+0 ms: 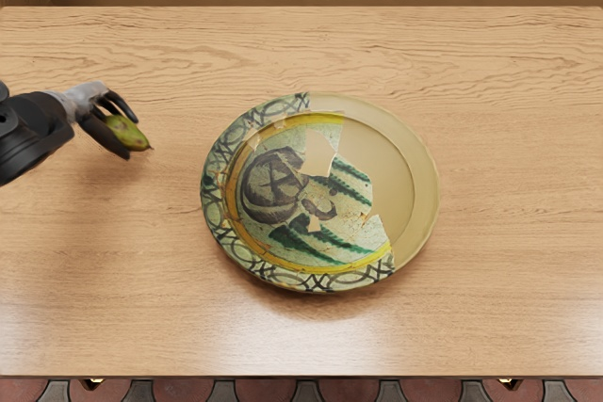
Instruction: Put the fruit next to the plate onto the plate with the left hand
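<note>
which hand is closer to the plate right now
Left. The left hand is off to the left of the plate, clear of its rim, with its fingers closed on the fruit. The right hand is out of view, so only the left can be placed.

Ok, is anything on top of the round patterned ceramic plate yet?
Nothing: the round green-and-yellow patterned plate shows only its painted design. The small greenish fruit is in the left hand, left of the plate. The wooden table right beneath it is visible.

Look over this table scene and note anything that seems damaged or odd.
The plate stands out: its green-and-black painted pattern covers only the left part and ends in jagged edges, leaving the right part plain tan. The left hand grips the fruit, left of the plate.
</note>
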Robot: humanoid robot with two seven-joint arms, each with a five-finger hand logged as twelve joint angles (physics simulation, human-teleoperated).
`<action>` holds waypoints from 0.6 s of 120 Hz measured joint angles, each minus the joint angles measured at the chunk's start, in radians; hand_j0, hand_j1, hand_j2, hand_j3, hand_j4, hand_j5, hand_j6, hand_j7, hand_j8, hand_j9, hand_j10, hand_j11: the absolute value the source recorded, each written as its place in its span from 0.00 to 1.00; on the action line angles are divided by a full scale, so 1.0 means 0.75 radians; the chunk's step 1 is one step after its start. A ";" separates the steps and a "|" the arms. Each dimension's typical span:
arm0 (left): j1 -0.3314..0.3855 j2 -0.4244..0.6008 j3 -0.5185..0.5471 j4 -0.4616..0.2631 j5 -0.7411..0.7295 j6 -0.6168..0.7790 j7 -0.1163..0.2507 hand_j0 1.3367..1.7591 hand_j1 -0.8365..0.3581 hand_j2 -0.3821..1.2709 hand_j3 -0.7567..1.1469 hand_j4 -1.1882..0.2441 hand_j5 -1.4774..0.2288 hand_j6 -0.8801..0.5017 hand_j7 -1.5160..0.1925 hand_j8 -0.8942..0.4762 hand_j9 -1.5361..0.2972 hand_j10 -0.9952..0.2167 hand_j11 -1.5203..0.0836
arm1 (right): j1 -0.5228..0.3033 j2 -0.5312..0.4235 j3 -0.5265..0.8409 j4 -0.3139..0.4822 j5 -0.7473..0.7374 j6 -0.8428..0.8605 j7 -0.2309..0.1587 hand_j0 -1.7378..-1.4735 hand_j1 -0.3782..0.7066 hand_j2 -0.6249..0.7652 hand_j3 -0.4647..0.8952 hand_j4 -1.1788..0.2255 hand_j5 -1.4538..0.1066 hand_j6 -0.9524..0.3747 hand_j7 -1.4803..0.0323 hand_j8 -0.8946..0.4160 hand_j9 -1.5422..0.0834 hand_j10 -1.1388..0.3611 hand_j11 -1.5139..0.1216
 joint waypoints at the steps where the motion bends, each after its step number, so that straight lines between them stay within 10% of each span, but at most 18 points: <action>1: 0.000 0.000 -0.011 0.000 -0.009 -0.007 0.000 0.75 0.54 0.31 0.40 0.38 0.35 0.32 0.38 0.33 0.35 0.23 0.39 | 0.000 0.000 0.000 0.000 0.000 0.000 0.000 0.30 0.05 0.45 0.34 0.82 0.91 0.70 0.96 0.67 0.93 0.74 0.91; 72: -0.034 -0.052 -0.502 -0.002 -0.374 -0.595 0.002 0.75 0.49 0.40 0.40 0.39 0.34 0.34 0.38 0.35 0.36 0.25 0.40 | 0.000 0.000 0.000 0.000 0.000 0.000 0.000 0.30 0.05 0.45 0.34 0.82 0.91 0.70 0.96 0.67 0.93 0.74 0.91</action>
